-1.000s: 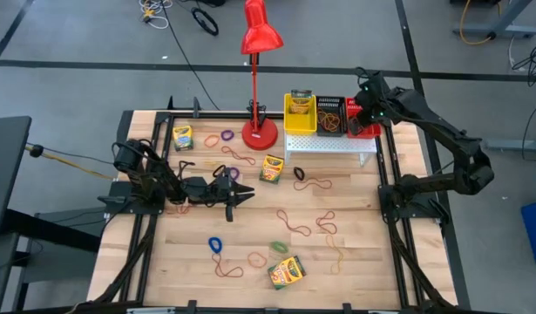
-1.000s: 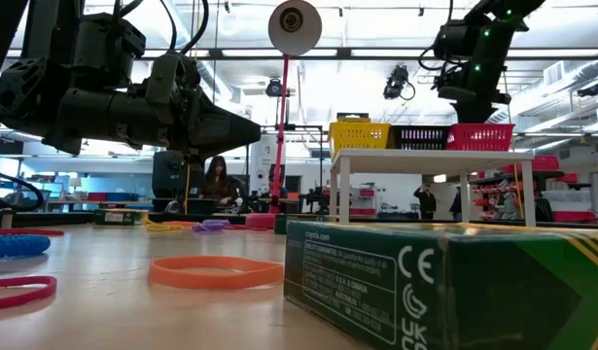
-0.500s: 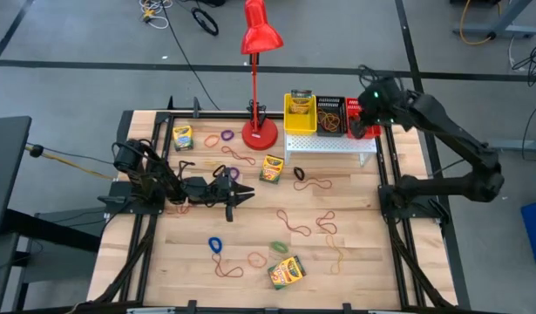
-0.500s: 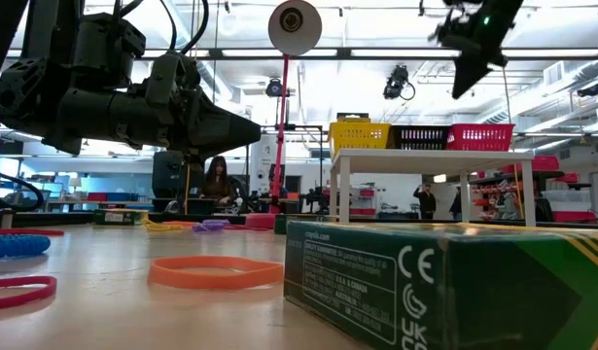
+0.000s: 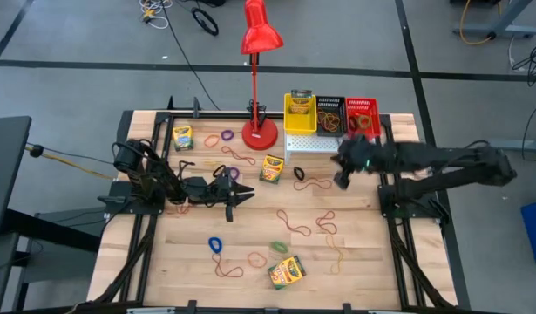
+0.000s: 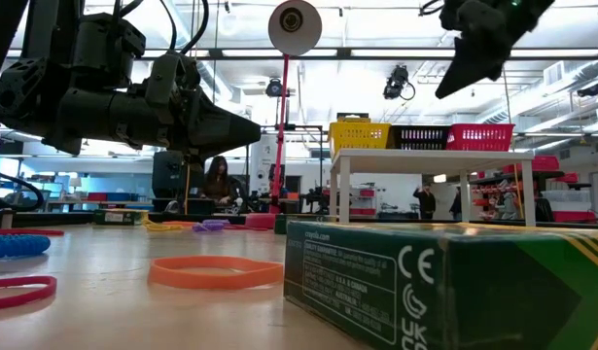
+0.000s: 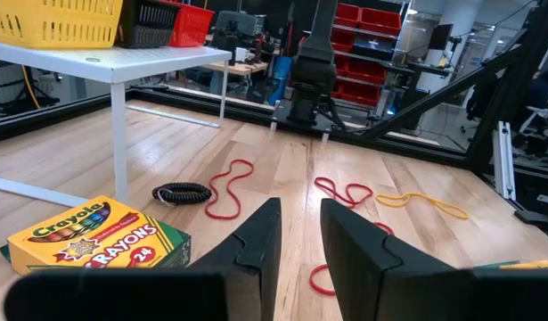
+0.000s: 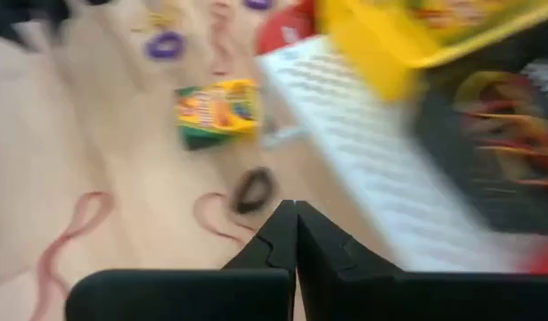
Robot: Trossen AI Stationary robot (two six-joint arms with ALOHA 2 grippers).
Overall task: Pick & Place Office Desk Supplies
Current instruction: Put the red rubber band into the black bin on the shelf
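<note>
Crayon boxes lie flat on the table at the far left [image 5: 182, 137], by the lamp base [image 5: 272, 167] and near the front [image 5: 287, 272]; another stands in the yellow basket [image 5: 301, 96]. Rubber-band loops are scattered across the wood, among them a black one [image 5: 299, 174] and a red one [image 5: 315, 185]. My right gripper [image 5: 342, 177] hangs shut and holding nothing above the table, just in front of the white stand [image 5: 329, 145], slanting down. My left gripper [image 5: 247, 196] waits level and open at mid-left, nothing between its fingers [image 7: 296, 236].
Yellow [image 5: 300, 115], black [image 5: 329, 116] and red [image 5: 362, 112] baskets sit side by side on the stand at the far right. A tall red desk lamp [image 5: 260, 131] stands left of the stand. Blue [image 5: 215, 245] and green [image 5: 279, 248] bands lie near the front.
My right gripper has swung away from above the red basket, toward the table's near edge and a little left, and has tipped up to a slant; it now hangs over the wood in front of the stand.
</note>
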